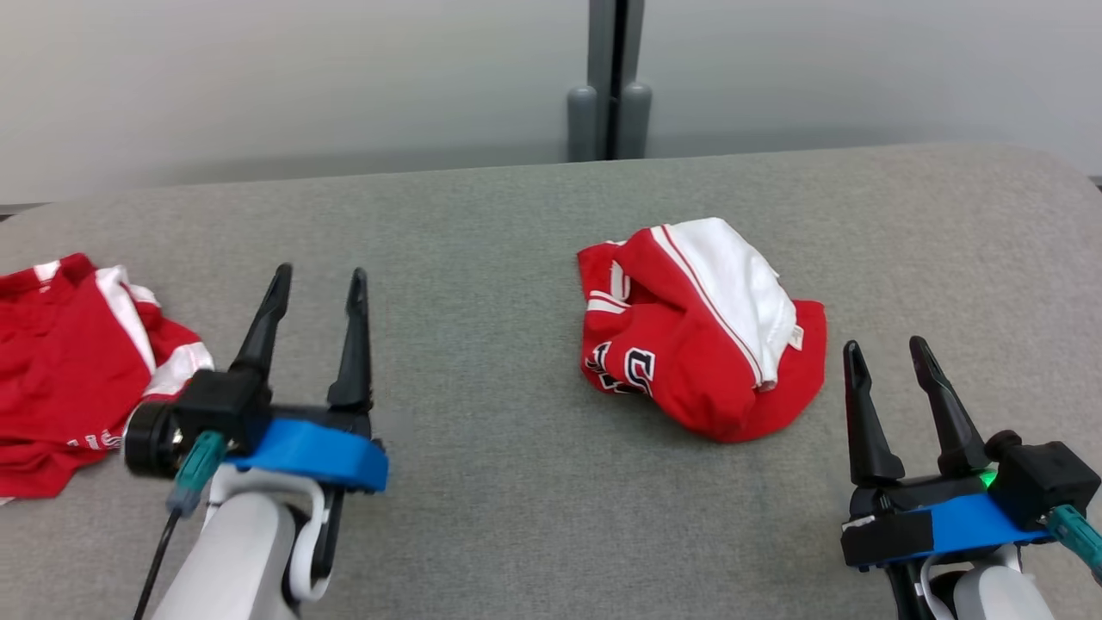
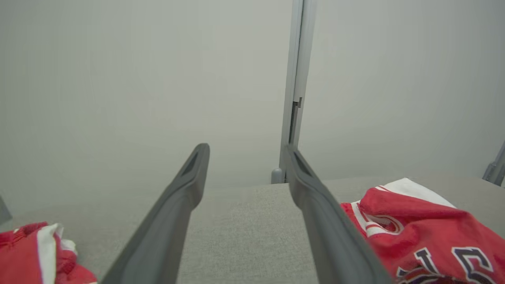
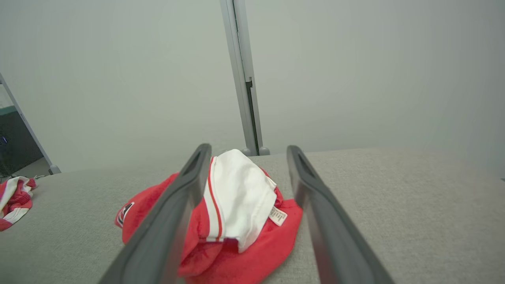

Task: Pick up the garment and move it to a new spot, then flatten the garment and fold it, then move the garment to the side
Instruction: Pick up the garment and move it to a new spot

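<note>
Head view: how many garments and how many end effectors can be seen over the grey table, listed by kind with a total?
Red-and-white garments: 2 (centre garment, left-edge garment)
End effectors: 2 (left end effector, right end effector), both open and empty
Total: 4

On garment (image 1: 702, 344): red ground, white panel edged with thin red stripes, dark lettering outlined white, white tag. On heap (image 1: 60, 370): red with white bands. On table (image 1: 482, 258): plain grey weave. On left gripper (image 1: 319, 275) and right gripper (image 1: 886, 346): black, blue mounts.
</note>
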{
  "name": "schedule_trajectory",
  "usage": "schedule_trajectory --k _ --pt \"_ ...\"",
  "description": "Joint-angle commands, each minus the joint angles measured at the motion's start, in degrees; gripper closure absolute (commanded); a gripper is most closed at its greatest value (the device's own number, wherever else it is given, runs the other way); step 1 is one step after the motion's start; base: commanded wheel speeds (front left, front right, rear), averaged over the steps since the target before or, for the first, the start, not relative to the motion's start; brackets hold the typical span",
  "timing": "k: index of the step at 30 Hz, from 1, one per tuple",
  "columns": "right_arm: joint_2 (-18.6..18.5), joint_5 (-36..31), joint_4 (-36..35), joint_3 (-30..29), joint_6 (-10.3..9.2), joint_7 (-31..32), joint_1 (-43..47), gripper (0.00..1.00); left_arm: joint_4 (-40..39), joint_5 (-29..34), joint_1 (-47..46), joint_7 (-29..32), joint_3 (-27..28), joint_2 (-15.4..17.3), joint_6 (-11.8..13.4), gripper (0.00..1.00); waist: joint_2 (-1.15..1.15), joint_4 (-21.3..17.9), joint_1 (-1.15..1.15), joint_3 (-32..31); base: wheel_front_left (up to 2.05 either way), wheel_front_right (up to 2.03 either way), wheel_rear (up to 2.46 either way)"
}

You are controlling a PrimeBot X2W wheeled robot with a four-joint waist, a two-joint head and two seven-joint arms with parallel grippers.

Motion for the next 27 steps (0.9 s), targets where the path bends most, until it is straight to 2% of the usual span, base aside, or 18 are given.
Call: schedule_trajectory --k 1,8,13,27 --pt "-0.2 -0.6 0.0 -0.4 0.04 -0.1 0.7 0.0 -1.7 0.2 2.7 -0.3 1.8 0.3 0.7 0.0 0.0 0.9 0.0 -0.5 0.0 0.0 0.0" --pt "-0.2 -1.0 -0.1 -1.2 0.04 0.8 2.0 0.0 -5.0 1.3 10.1 -0.3 6.1 0.4 1.3 0.0 0.0 3.3 0.0 -2.4 0.0 0.0 0.0" --pt "-0.2 -1.3 -0.5 -1.6 0.04 1.6 3.1 0.0 -5.9 2.4 13.7 -0.2 7.2 -0.2 0.7 0.0 0.0 4.3 0.0 -3.3 0.0 0.0 0.0" --pt "-0.2 -1.2 -0.7 -1.8 0.04 3.1 4.3 0.0 -4.9 4.7 14.8 -0.2 8.4 -1.8 -0.5 0.0 0.0 4.3 0.0 -3.7 0.0 0.0 0.0"
